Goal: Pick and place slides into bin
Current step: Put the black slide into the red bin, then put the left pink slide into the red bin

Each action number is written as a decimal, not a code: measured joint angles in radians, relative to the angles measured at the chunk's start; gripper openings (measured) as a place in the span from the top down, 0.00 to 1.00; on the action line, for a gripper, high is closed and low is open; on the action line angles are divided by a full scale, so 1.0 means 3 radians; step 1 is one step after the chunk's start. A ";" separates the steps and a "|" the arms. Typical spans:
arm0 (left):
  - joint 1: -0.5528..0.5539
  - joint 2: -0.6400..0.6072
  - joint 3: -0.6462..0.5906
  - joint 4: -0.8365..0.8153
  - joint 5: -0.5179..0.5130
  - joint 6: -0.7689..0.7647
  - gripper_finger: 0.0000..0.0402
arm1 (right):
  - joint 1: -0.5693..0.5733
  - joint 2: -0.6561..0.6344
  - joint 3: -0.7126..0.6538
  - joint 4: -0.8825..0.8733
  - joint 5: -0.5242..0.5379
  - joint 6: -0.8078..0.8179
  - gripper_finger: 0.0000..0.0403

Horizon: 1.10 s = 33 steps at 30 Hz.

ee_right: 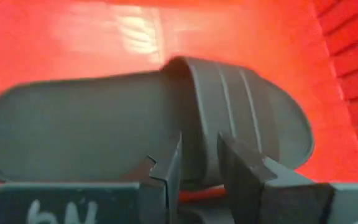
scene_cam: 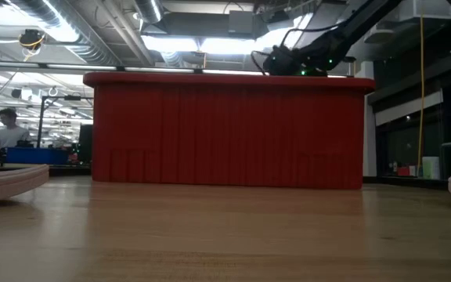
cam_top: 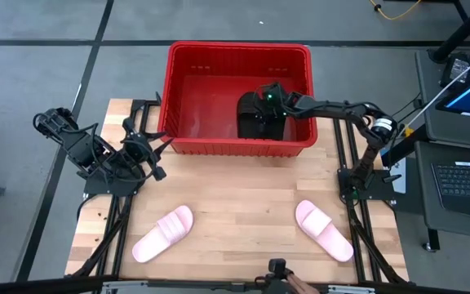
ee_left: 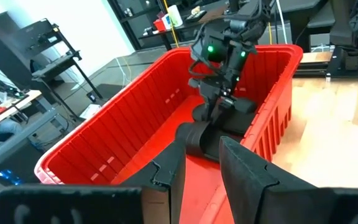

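The red bin (cam_top: pixel 239 51) stands at the table's far middle and also shows in the low view (scene_cam: pixel 225 133). My right gripper (cam_top: pixel 266 104) reaches down into its right half and is part open over a black slide (ee_right: pixel 104 118). Black slide shapes (cam_top: pixel 255 124) lie on the bin floor under it; whether one or two, I cannot tell. Two pale pink slides lie soles down on the table near the front, one left (cam_top: pixel 163 233) and one right (cam_top: pixel 325 230). My left gripper (cam_top: pixel 155 153) is open and empty, just left of the bin's near left corner. My right gripper holds its two fingers apart above the black slide, near the strap's edge by one side of the sole. The fingers (ee_left: pixel 219 102) come from above, pointing down. The slide lies flat, strap up, low in the bin; whether its sole rests on the floor I cannot tell.
The bin's left half (ee_left: pixel 135 124) is bare red floor. Bare wooden table (cam_top: pixel 243 204) lies between the bin and the pink slides. A laptop and a desk (cam_top: pixel 463 175) stand beyond the table's right edge. A person (scene_cam: pixel 8 129) sits far off in the room.
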 joint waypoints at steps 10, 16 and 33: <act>0.0000 0.0000 0.0000 0.0010 0.0162 0.0007 0.77 | 0.0003 -0.0286 0.0000 -0.0045 0.0184 -0.0003 0.74; 0.0000 0.0000 0.0000 0.0010 0.0186 0.0037 0.77 | 0.0003 -0.0584 0.0000 0.0013 0.0183 0.0028 0.74; -0.0010 0.0000 0.0000 0.0102 0.0194 0.0241 0.77 | 0.0459 -0.1771 0.0000 -0.0186 0.0184 0.0817 0.98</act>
